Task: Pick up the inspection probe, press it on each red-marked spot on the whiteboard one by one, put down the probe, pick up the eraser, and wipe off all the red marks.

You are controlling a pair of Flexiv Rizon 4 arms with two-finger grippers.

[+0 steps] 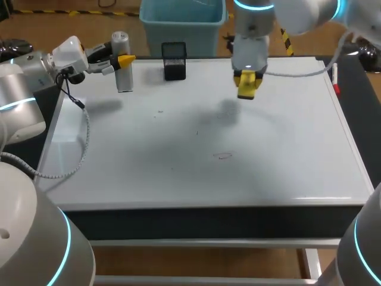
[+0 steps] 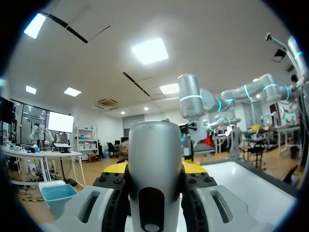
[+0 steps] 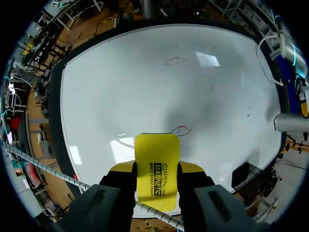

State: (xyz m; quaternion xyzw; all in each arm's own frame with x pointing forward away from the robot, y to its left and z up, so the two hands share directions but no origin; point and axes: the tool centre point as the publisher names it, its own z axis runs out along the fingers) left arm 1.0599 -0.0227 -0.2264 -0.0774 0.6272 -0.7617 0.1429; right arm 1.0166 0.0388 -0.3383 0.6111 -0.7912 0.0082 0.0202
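The silver cylindrical probe (image 1: 123, 71) is held upright in the air above the whiteboard's (image 1: 149, 167) back left, with my left gripper (image 1: 124, 61) shut on its upper part. In the left wrist view the probe (image 2: 154, 159) fills the gap between the yellow-tipped fingers (image 2: 115, 168). My right gripper (image 1: 247, 76) hangs over the back middle of the board, shut on the yellow eraser (image 1: 247, 86). From the right wrist the eraser (image 3: 156, 164) points down at the board, and a small red mark (image 3: 181, 130) lies just ahead of its edge. A second red mark (image 1: 223, 156) (image 3: 175, 61) sits near the board's middle.
A black mesh holder (image 1: 174, 60) stands at the back edge between the two grippers. A red-capped marker (image 1: 336, 83) lies along the board's right rim. Faint dark specks dot the board left of centre.
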